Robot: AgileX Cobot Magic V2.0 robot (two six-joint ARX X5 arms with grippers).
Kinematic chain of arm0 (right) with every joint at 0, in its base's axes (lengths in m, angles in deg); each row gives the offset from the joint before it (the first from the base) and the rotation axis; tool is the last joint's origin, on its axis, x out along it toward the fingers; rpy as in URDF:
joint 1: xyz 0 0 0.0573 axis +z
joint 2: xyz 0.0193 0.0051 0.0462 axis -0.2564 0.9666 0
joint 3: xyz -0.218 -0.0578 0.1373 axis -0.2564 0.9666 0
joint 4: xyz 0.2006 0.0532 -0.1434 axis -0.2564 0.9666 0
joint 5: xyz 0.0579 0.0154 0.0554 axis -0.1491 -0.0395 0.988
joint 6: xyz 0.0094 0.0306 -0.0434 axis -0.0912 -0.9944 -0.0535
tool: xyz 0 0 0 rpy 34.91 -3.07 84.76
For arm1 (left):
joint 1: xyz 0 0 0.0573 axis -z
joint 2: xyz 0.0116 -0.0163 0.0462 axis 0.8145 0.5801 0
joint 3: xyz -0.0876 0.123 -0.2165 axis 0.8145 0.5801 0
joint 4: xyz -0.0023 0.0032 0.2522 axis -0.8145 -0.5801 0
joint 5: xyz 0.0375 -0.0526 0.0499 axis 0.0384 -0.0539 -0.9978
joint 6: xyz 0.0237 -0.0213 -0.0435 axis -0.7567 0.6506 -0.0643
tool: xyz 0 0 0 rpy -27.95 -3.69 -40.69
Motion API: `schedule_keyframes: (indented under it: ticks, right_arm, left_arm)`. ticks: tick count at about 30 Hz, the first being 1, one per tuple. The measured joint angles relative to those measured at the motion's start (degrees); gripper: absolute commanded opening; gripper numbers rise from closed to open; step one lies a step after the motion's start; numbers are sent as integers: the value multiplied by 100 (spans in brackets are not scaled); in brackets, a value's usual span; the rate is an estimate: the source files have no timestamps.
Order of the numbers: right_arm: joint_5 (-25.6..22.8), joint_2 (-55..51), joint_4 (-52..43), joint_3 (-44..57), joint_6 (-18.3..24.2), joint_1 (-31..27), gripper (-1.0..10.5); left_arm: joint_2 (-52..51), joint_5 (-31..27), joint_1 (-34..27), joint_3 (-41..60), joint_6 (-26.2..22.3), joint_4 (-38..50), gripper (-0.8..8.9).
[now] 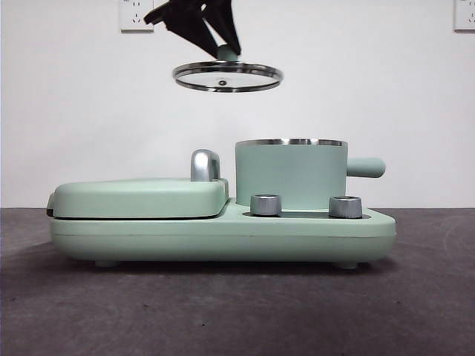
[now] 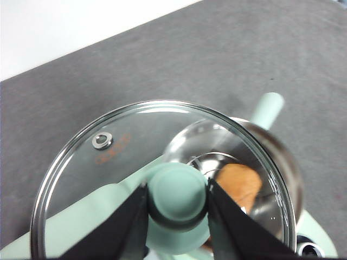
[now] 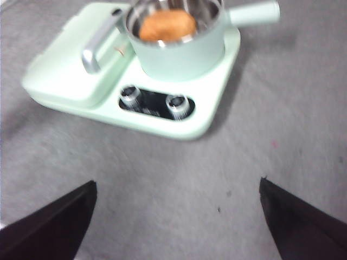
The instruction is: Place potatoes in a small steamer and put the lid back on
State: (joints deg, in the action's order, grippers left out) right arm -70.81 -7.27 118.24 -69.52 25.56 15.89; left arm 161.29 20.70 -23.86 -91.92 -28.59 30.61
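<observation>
Left gripper (image 1: 223,46) clamps the lid (image 1: 227,76) by its knob, high above the small steamer (image 1: 291,176) holding the potato (image 3: 167,25); right gripper (image 3: 176,216) spread apart

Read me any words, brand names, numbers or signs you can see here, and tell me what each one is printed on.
Orange lettering on the glass of the lid, beside its steam vent: too blurred to read.
Small orange mark on the griddle cover, near the chrome handle: too small to read.
Knobs: no readable markings.
Nothing else carries text.

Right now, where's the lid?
Airborne: the left claw grips the lid by its knob, above and left of the open steamer in the front view.
</observation>
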Motion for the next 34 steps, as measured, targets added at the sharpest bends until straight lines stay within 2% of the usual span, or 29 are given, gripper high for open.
schedule_keyframes:
  ticks: [5, 16, 34]
  right_arm:
    - [-20, -481, -46, 601, -197, 0, 478]
    - [-22, -490, -514, 686, -238, 0, 478]
    - [7, -490, -511, 686, -385, 0, 478]
  left_arm:
    - [15, 0, 271, 0, 0, 50, 17]
    - [452, 2, 710, 0, 0, 457, 17]
    - [1014, 2, 730, 0, 0, 811, 17]
